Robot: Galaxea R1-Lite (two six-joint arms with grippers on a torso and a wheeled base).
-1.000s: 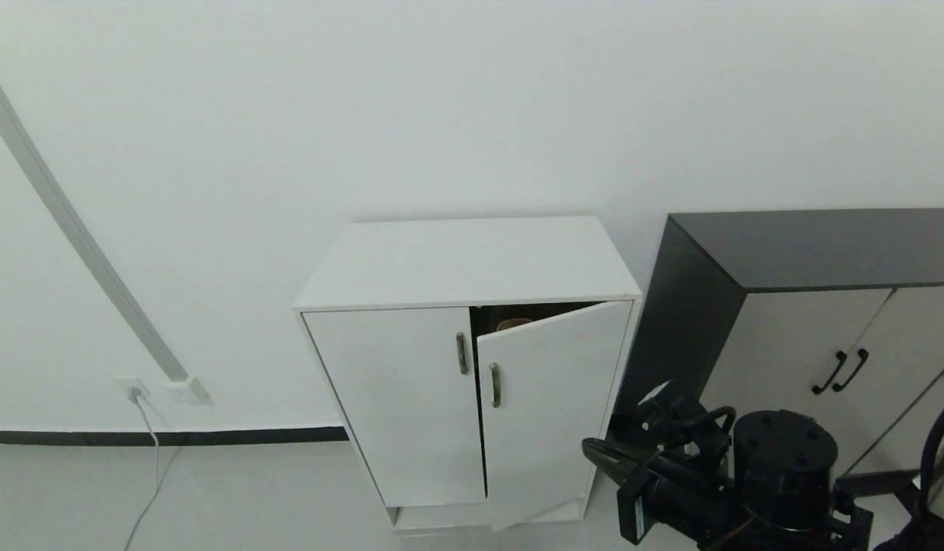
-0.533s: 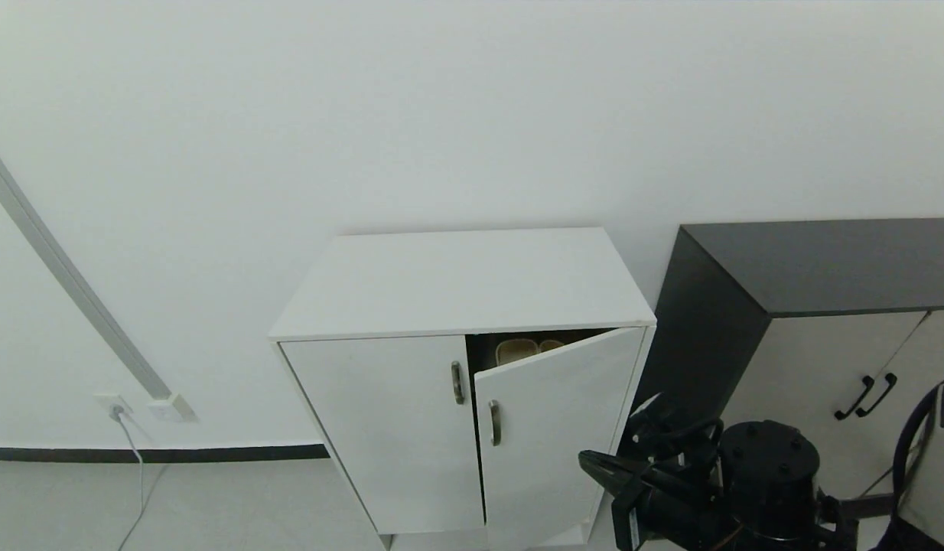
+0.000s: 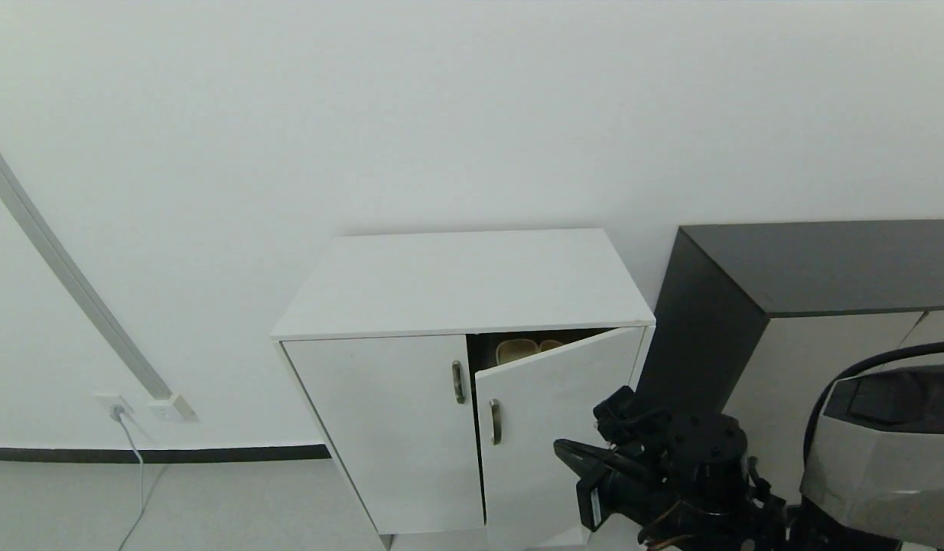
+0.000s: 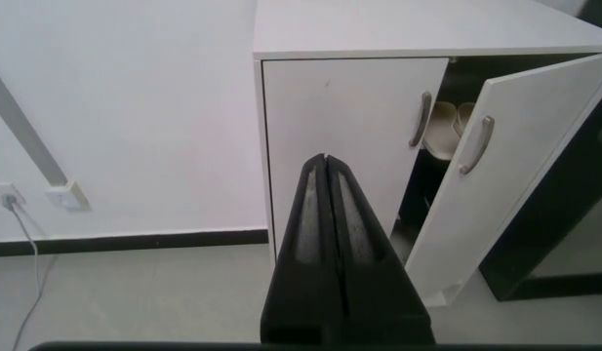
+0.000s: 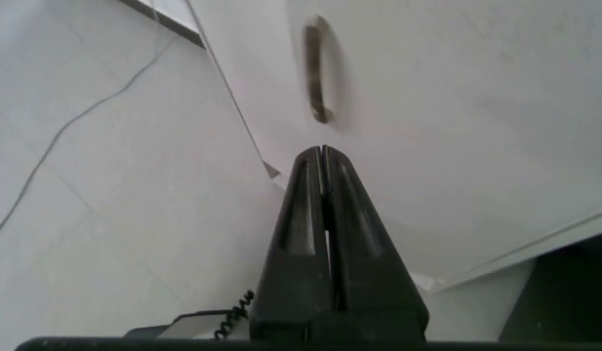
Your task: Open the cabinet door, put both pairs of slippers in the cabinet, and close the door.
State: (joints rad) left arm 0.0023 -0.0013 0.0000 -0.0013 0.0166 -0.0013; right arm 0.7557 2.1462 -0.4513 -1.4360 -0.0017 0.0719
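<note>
The white cabinet [image 3: 457,279] stands against the wall with its left door [image 3: 388,428] shut and its right door [image 3: 548,413] ajar. Through the gap, beige slippers [image 3: 515,350] lie on an upper shelf inside. My right gripper [image 3: 568,450] is shut and empty, low in front of the ajar door, to the right of its handle [image 3: 494,422]. In the right wrist view, that gripper [image 5: 323,151] sits just short of the handle [image 5: 318,83]. My left gripper [image 4: 325,158] is shut and empty, back from the cabinet's left door [image 4: 349,136], with the slippers [image 4: 445,125] visible past the ajar door [image 4: 515,185].
A dark cabinet [image 3: 816,260] stands close to the right of the white one. A wall socket with a cable [image 3: 120,409] and a slanted wall duct [image 3: 66,275] are at the left. Bare floor [image 3: 212,505] lies left of the cabinet.
The head camera has shifted, so the cabinet sits lower and larger. My right gripper has moved left across the front of the ajar door. The door's angle looks unchanged.
</note>
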